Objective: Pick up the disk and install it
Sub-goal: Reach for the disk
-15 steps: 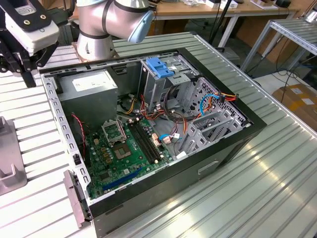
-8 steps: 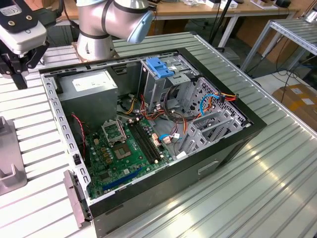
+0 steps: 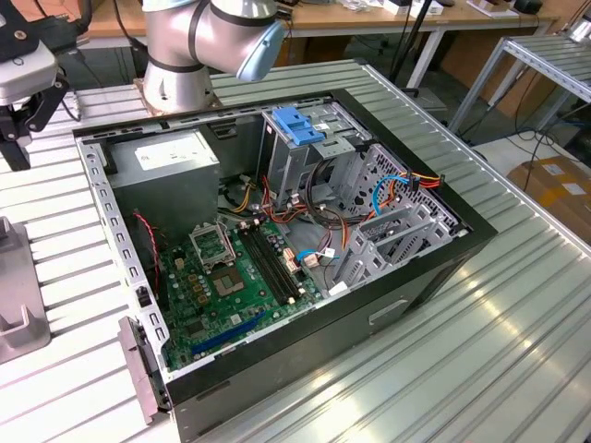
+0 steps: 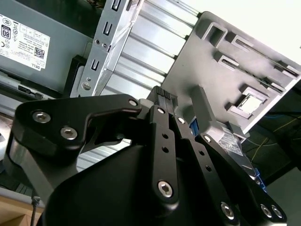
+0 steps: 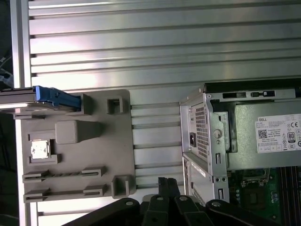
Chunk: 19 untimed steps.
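Observation:
The disk, a dark drive with a bright blue side rail, stands on edge in a slot at one corner of a grey holder plate. In the second wrist view a bit of its blue rail shows behind the black finger links. My gripper hangs over the slatted table between the holder plate and the open computer case, apart from the disk. In both wrist views its fingertips lie together with nothing between them.
The open case lies on the slatted aluminium table, showing a motherboard, a power supply, cables and a grey drive cage with a light-blue bracket. The arm's base stands behind the case.

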Motion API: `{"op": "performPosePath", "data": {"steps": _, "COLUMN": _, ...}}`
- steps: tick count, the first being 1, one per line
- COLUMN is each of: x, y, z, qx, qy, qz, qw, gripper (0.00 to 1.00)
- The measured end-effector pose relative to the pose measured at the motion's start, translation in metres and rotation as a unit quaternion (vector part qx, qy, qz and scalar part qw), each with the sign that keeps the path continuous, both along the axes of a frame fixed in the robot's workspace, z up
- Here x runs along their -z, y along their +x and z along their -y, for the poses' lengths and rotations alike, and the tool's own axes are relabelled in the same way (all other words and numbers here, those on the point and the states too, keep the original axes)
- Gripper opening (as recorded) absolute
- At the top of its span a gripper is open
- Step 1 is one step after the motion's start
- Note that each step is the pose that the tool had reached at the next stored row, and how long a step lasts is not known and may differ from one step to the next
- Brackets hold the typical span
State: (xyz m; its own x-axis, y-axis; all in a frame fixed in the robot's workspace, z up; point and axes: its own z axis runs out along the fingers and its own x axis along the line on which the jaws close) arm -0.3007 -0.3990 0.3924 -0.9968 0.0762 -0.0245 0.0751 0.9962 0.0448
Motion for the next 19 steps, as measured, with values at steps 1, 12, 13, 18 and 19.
{"op": "performPosePath", "data": {"steps": 1, "x": 0.0, "y": 0.0, "z": 0.0, "qx": 0.0, "qy": 0.0, "qz": 0.0, "qw": 1.0, "gripper": 0.1}}
{"op": "performPosePath", "data": {"steps": 12, "x": 0.0002, "y": -0.0006, "z": -0.0023, "qx": 0.0, "qy": 0.0, "qz": 0.0, "qw": 1.0, "gripper": 0.1}}
{"op": "performPosePath", "data": {"steps": 13, "x": 0.0002, "y": -0.001, "z": -0.0023, "qx": 0.0, "qy": 0.0, "qz": 0.0, "qw": 1.0, "gripper": 0.1}}
{"op": "performPosePath", "data": {"steps": 18, "x": 0.0002, "y": -0.0086, "z": -0.0023, "qx": 0.0, "qy": 0.0001, "qz": 0.0, "qw": 1.0, "gripper": 0.1}}
{"op": "performPosePath", "data": {"steps": 19, "x": 0.0002, "y": -0.0106, "z": -0.0023, "qx": 0.0, "qy": 0.0001, "qz": 0.0, "qw": 1.0, "gripper": 0.1}}
